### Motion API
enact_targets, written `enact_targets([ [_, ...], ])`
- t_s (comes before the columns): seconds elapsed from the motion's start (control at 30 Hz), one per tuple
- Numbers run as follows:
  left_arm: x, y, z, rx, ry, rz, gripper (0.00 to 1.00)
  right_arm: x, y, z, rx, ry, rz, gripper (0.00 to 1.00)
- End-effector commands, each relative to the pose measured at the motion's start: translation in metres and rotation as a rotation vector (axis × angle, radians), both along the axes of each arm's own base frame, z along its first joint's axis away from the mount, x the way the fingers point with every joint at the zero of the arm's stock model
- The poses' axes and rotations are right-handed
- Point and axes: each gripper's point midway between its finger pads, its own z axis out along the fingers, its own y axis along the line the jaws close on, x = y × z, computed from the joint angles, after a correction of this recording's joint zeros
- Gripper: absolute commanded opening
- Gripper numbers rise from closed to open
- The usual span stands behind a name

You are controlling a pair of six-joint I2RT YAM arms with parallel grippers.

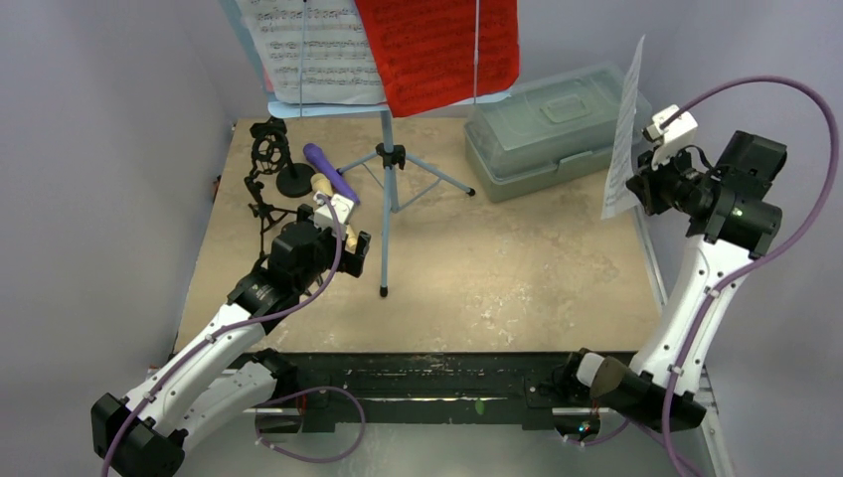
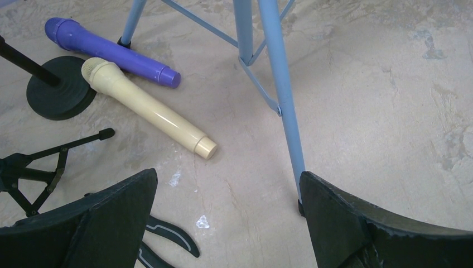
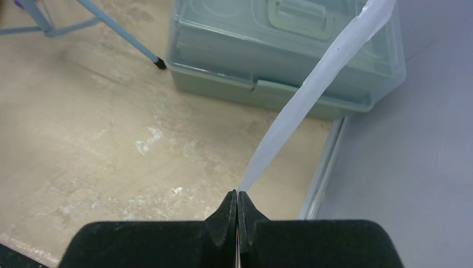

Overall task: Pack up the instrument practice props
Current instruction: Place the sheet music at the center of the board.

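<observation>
Your right gripper (image 3: 237,196) pinches the lower edge of a white sheet-music page (image 3: 309,95), holding it upright in the air beside the lidded box (image 3: 223,61). Your left gripper (image 2: 228,184) hovers with jaws spread wide, holding nothing, above the table by the pale-blue music rack (image 2: 284,100). The tan microphone (image 2: 148,109) and purple microphone (image 2: 111,53) lie just beyond.

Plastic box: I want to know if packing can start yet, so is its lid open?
No, the plastic box has its lid lying flat on the base in the right wrist view.
</observation>
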Motion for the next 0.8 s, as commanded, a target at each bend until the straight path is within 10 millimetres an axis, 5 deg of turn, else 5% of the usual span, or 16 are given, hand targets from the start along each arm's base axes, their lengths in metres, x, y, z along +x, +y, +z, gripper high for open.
enact_targets([
  [0.0,0.003,-0.001,0.011,-0.018,-0.033,-0.002,0.99,-0.022,0.038,0.016,0.098,-0.029,0.118,0.00],
  [0.13,0.003,0.000,0.011,-0.019,-0.034,0.002,0.99,-0.015,0.023,-0.011,0.086,0.016,0.047,0.00],
  [0.57,0.001,-0.002,0.015,-0.032,-0.042,-0.013,0.99,-0.012,-0.068,-0.181,0.065,0.298,-0.270,0.00],
  [0.77,0.001,-0.002,0.015,-0.032,-0.041,-0.013,0.99,-0.010,-0.094,-0.224,0.096,0.399,-0.310,0.00],
])
